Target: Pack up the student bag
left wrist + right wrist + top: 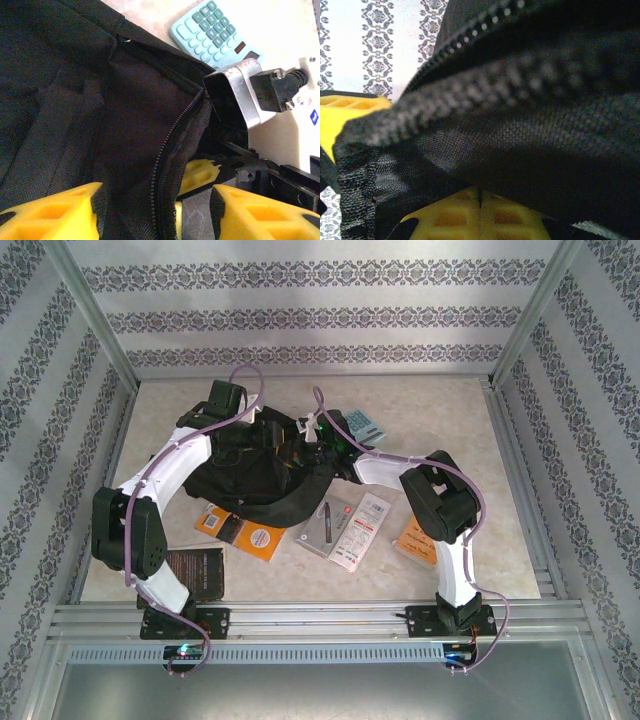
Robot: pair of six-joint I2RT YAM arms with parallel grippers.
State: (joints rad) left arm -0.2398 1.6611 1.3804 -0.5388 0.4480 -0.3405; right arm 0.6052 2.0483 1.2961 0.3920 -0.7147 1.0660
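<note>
The student bag point(250, 472) lies in the middle of the table, a black soft backpack with its zipped opening toward the far side. In the left wrist view its zipper edge point(167, 145) runs up between my yellow fingers. My left gripper point(155, 200) is open and straddles that edge of the student bag point(75, 100), at the bag's far rim point(268, 437). My right gripper point(322, 437) is at the bag's far right rim. Its fingers meet in a thin seam, shut on the bag's fabric point(520, 150) just past the tips point(480, 200).
A teal calculator point(362, 425) point(215, 30) lies just beyond the bag. Near the front lie an orange book point(240, 530), a grey pouch point(322, 525), a white packet point(360, 530), an orange item point(412, 535) under the right arm, and a dark booklet point(195, 570).
</note>
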